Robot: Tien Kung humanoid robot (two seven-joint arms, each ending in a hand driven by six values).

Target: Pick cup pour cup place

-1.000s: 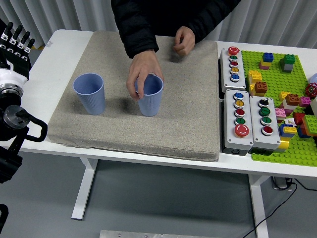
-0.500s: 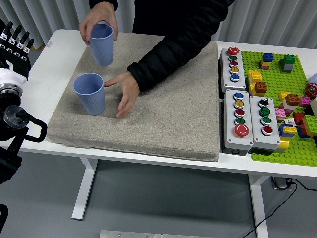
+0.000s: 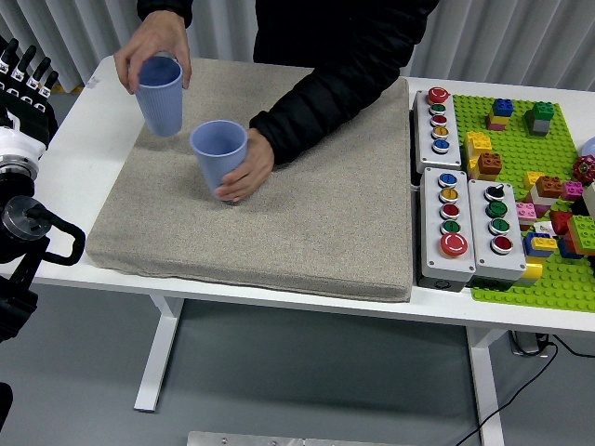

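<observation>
Far cup (image 3: 160, 95): blue, held from above by one hand of the person (image 3: 149, 48), at the far left corner of the grey mat (image 3: 279, 242).
Near cup (image 3: 219, 158): blue, gripped at its base by the person's other hand (image 3: 247, 167), a bit tilted, on the mat's left half.
Left hand (image 3: 26, 79): seen at the left edge, beside the white table (image 3: 84, 158); fingers are pointed level, away from the camera, and nothing is held.
Right hand: not seen.
Button boxes (image 3: 462, 223): set just right of the mat.
Brick plate (image 3: 548, 186): green, covered with coloured blocks, at the far right.
</observation>
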